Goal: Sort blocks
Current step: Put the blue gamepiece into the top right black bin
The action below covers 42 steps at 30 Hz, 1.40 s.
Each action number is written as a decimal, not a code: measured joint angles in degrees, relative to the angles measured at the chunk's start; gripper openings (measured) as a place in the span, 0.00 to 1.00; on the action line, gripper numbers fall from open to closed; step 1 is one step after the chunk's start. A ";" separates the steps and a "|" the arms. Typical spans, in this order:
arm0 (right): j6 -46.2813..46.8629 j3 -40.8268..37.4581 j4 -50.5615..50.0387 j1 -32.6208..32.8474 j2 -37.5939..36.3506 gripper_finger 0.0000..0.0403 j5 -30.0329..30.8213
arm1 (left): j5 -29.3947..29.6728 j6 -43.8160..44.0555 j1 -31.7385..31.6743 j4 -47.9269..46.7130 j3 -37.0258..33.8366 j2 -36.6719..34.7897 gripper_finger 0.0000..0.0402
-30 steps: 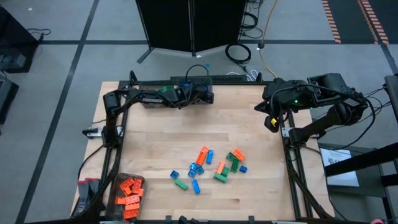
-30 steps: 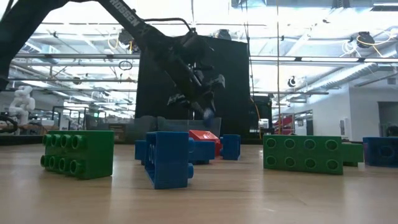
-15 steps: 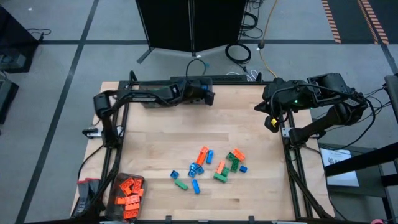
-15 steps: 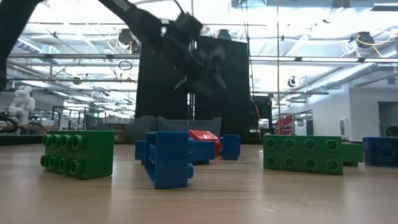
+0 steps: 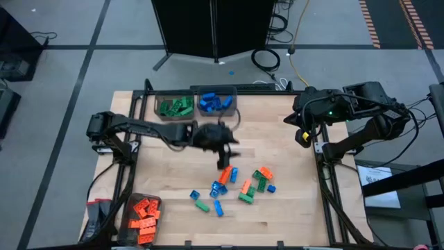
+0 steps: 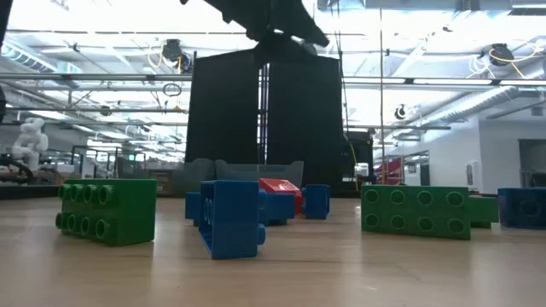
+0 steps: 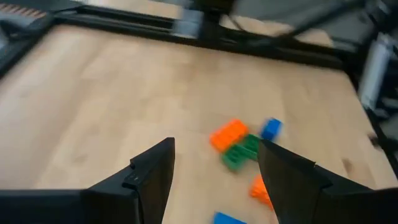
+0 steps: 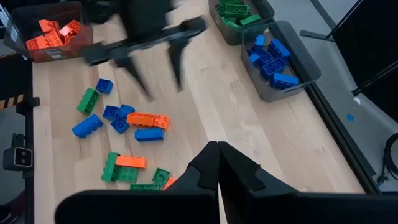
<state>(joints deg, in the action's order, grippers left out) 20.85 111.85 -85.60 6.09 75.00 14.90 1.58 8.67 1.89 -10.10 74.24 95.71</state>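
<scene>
The loose blocks [image 5: 232, 184] lie scattered in a cluster on the near half of the table, their long axes pointing every way: an orange one [image 5: 245, 186] runs near-to-far with a slight tilt, a green one [image 5: 202, 205] lies slantwise at the cluster's left edge, and small blue ones sit among them. The left gripper [image 5: 223, 154] hangs above the table just on the far side of this cluster, its fingers [image 7: 152, 180] spread apart with nothing between them; in its wrist view, orange, green and blue blocks lie on the wood ahead. The right gripper [image 5: 303, 135] waits at the table's right edge, fingers pressed together and empty, well apart from the cluster. Sorted blocks fill three translucent bins: green [image 5: 174, 106] and blue [image 5: 216, 102] at the far edge, orange [image 5: 142, 212] at the near left corner. The table [image 5: 166, 173] is pale wood in a dark frame, on a grey floor; a black panel [image 6: 264, 119] stands beyond, in a bright workshop.
</scene>
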 joint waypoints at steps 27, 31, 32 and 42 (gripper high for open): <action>2.48 0.00 0.03 0.01 0.00 0.00 -0.08 | 11.36 21.16 10.64 -2.96 -0.09 16.49 0.57; 2.48 0.00 0.06 0.00 0.00 0.00 -0.07 | 13.74 22.81 11.19 -3.39 -0.07 16.49 0.57; 2.48 0.00 0.07 -0.01 0.00 0.00 -0.07 | 14.03 23.34 11.27 -3.34 -0.07 16.50 0.57; 2.48 0.00 0.07 0.01 0.00 0.00 -0.04 | 12.40 29.59 11.27 -1.82 -0.04 19.57 0.57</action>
<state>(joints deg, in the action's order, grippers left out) 23.33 111.85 -85.54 6.11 75.00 14.85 13.98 38.26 13.17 -11.92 74.19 115.28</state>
